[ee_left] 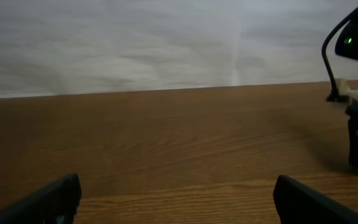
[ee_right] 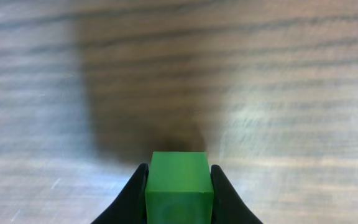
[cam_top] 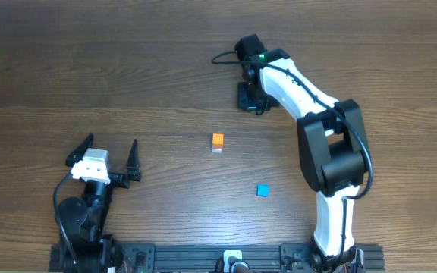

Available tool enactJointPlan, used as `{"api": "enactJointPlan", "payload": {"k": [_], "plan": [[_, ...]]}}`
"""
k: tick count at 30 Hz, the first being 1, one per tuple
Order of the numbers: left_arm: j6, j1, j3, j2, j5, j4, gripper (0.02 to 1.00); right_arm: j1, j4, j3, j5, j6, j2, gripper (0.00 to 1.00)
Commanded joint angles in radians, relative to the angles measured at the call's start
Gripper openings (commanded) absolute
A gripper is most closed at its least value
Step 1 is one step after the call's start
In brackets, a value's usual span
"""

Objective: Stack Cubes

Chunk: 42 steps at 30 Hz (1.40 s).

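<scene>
Wooden desk (cam_top: 127,76): right fingers (ee_right: 132,193) clamp the green cube (ee_right: 179,180) at the far side, the orange cube (cam_top: 218,139) lying back toward the bases and slightly left of them, the blue cube (cam_top: 262,190) nearer the bases still; left fingers (cam_top: 133,155) spread wide, empty, well apart from all.

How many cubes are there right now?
4: green cube in the right gripper; orange cube mid-table, seemingly atop a mostly hidden white cube; blue cube nearer the arm bases.

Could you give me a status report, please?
Right gripper shut on green cube. Left gripper open, empty. Orange cube, blue cube on table. Nothing blocking.
</scene>
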Motion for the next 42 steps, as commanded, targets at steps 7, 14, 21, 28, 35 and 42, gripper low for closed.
{"api": "enactJointPlan", "payload": {"k": [7,14,21,28,35,42], "plan": [[0.014,0.007,-0.006,-0.006,0.009,0.002,1.0,0.215,-0.146,0.017,0.006,0.1,-0.272,0.009],[0.014,0.007,-0.006,-0.006,0.01,0.002,1.0,0.318,-0.213,0.016,0.028,0.202,-0.298,0.012],[0.014,0.007,-0.006,-0.006,0.01,0.002,1.0,0.369,-0.212,0.01,0.027,0.282,-0.289,0.012],[0.014,0.007,-0.006,-0.006,0.01,0.002,1.0,0.374,-0.223,0.009,0.027,0.322,-0.25,0.012],[0.014,0.007,-0.006,-0.006,0.01,0.002,1.0,0.372,-0.223,0.009,0.027,0.336,-0.229,0.009],[0.014,0.007,-0.006,-0.006,0.009,0.002,1.0,0.37,-0.219,-0.005,0.028,0.344,-0.227,0.012]]}}
